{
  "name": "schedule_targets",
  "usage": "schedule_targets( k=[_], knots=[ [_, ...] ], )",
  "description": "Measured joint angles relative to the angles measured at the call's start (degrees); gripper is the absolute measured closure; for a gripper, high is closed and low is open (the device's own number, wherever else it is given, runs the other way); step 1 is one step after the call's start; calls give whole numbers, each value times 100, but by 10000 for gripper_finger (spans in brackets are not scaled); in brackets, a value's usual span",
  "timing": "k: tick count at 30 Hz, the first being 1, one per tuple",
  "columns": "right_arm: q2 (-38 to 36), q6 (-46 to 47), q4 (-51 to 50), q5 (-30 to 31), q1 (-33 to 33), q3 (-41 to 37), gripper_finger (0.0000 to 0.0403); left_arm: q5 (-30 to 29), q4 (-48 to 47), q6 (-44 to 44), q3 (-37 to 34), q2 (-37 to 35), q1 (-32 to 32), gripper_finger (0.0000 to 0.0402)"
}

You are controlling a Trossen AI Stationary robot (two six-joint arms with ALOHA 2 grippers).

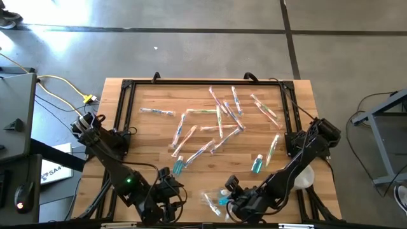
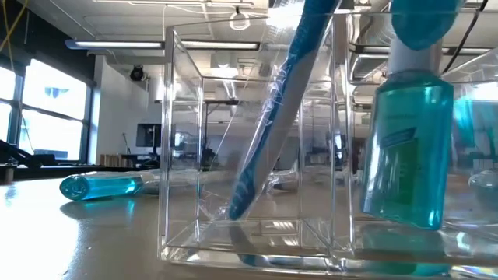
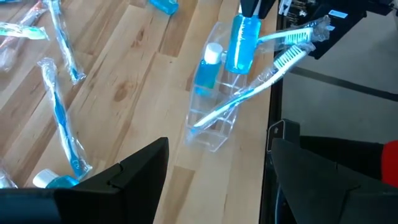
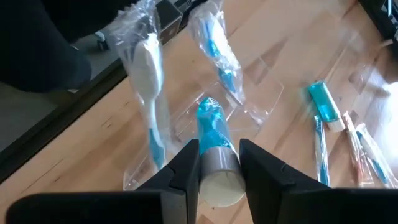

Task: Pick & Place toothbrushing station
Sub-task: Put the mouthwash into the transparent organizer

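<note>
Clear plastic fills the low view: a see-through holder (image 2: 257, 148) stands on the tabletop (image 2: 78, 233) with a wrapped blue toothbrush (image 2: 272, 117) leaning inside it, handle down against the bottom. Just to the toothbrush's right in that view stands a small bottle of blue mouthwash (image 2: 405, 140), also in the holder, with the base of a held bottle above it.

From overhead, the holder (image 1: 213, 200) sits at the near edge of the tabletop, between the two arms. The right jaws (image 4: 217, 165) are clamped on the white cap end of the held bottle (image 4: 214, 140), which points down over the holder. The left wrist view shows the same bottle (image 3: 241, 40) upright above the holder (image 3: 211, 118), beside the other blue bottle with a white cap (image 3: 207, 68) already standing inside, and two wrapped toothbrushes (image 3: 249, 87) slanting out over the tabletop's edge.

The left jaws (image 1: 170, 191) hover just left of the holder, spread wide apart and holding nothing.

Farther away, many wrapped toothbrushes (image 1: 219, 117) lie scattered over the middle and far part of the tabletop. Two more blue bottles lie flat, one (image 1: 179, 165) toward the left arm and one (image 1: 257, 164) toward the right.
</note>
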Motion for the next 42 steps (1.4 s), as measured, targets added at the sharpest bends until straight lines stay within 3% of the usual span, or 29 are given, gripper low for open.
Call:
schedule_targets(
  k=[24,29,32,42],
  knots=[
    [387,-127,68,-609,-285,0,317,-7,2,-1,-4,4,2,124],
    [387,-21,66,-590,-285,2,269,-8,2,-2,-4,7,2,124],
    [387,34,67,-582,-285,2,260,-9,2,-2,-4,7,2,124],
    [387,34,130,-408,-270,0,278,-7,2,-2,-4,9,2,124]
  ],
)
